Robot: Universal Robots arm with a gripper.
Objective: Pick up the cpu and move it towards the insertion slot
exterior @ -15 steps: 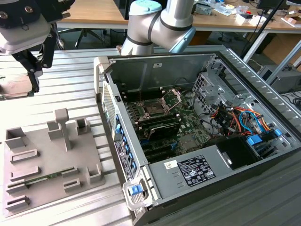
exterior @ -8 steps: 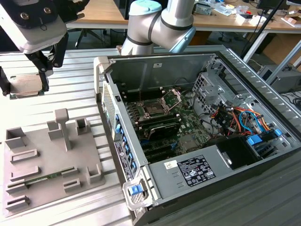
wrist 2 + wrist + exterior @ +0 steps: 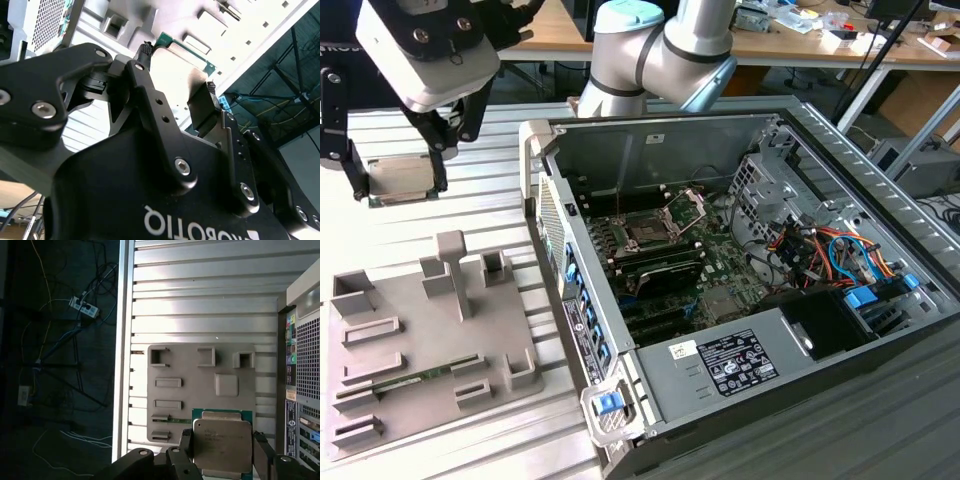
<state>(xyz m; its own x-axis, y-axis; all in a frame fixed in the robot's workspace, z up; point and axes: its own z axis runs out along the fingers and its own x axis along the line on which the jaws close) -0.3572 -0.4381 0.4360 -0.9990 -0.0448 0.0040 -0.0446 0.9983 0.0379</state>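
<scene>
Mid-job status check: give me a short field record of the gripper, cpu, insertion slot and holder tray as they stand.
gripper: shut on the cpu, raised above the table at the exterior view's left
cpu: held level by two opposite edges, metal top up
insertion slot: inside the open computer case, bracket swung open, socket looks empty
cpu to slot: well apart; the cpu is outside the case
grey tray: on the table beside the case, with a green memory stick lying in one groove

Mirrored brand print [image 3: 200, 226] on gripper [image 3: 179, 70]
</scene>
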